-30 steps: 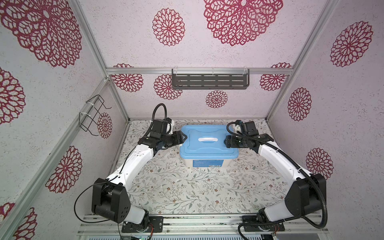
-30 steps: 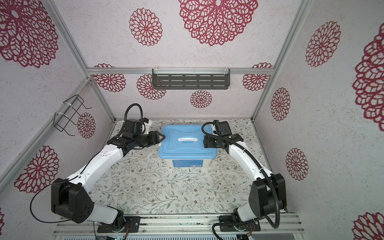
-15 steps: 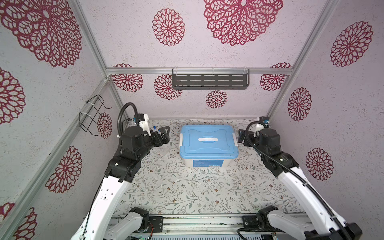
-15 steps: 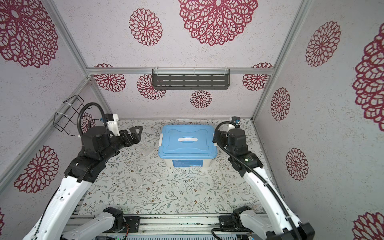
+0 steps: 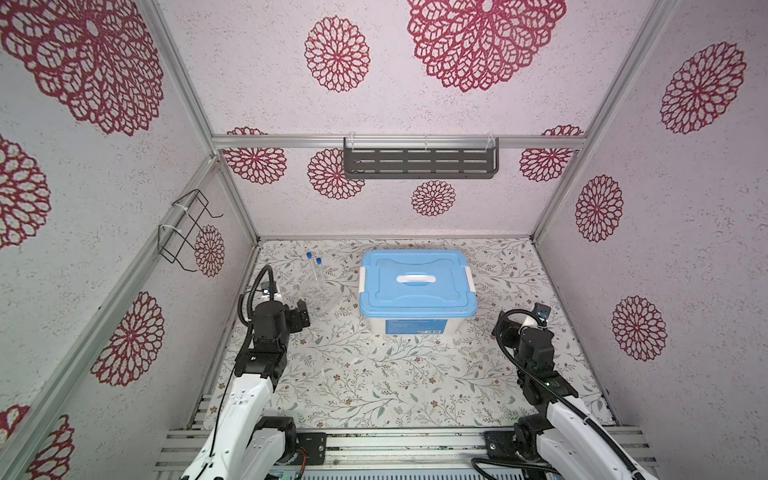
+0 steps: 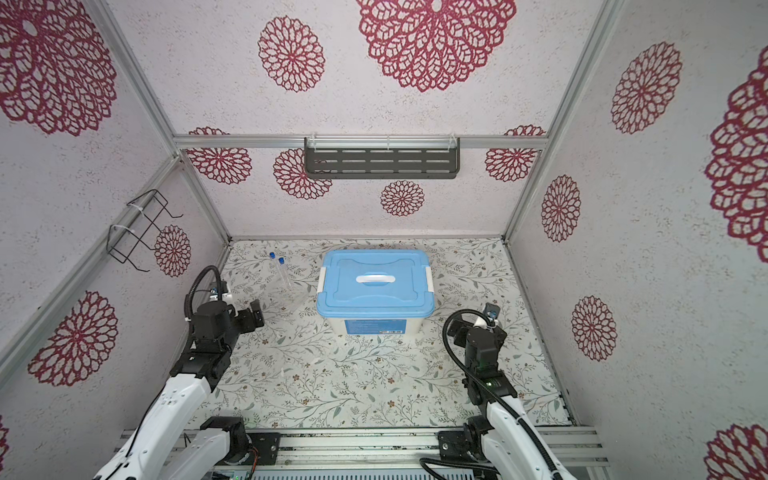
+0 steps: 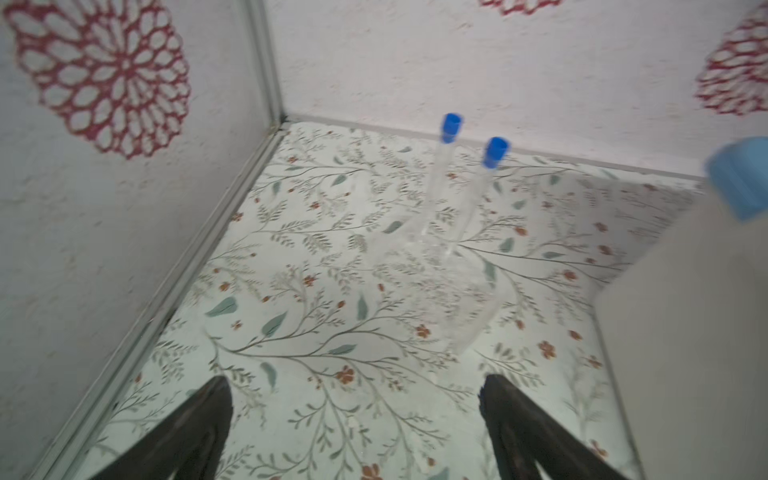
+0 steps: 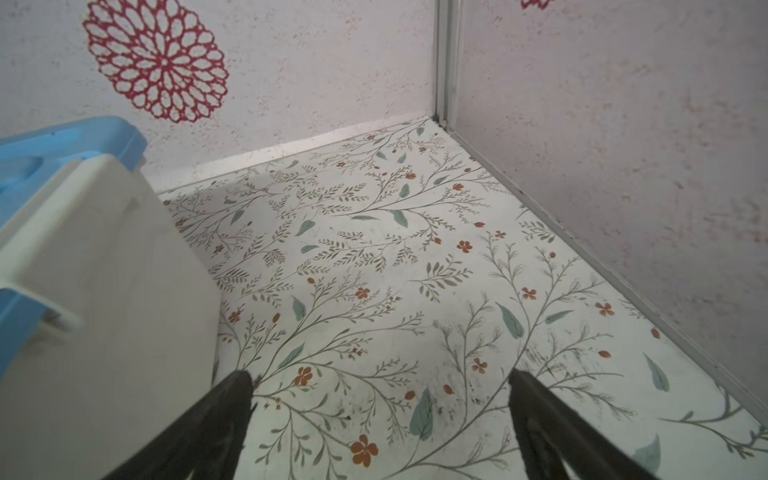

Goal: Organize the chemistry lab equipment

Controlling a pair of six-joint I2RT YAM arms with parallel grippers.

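Two clear tubes with blue caps [image 5: 318,266] [image 6: 281,266] [image 7: 440,178] stand upright in a see-through tube holder [image 5: 322,297] [image 7: 449,291] on the floral mat, left of the tub near the back. My left gripper [image 5: 303,313] [image 6: 257,311] [image 7: 355,386] hangs open and empty in front of the holder, apart from it. In the right wrist view my right gripper [image 8: 380,378] is open over bare mat, with the tub to one side. Other lab items are out of view.
A white tub [image 5: 415,328] [image 8: 104,291] with its blue lid [image 5: 417,286] [image 6: 374,286] on stands in the middle at the back. A dark slotted shelf [image 5: 419,164] hangs on the back wall. On the left wall hangs a wire basket [image 5: 185,230].
Both arms have drawn back from the tub's sides toward the front. The left gripper has opened wide. The tubes and holder, hidden behind the left arm before, now show.
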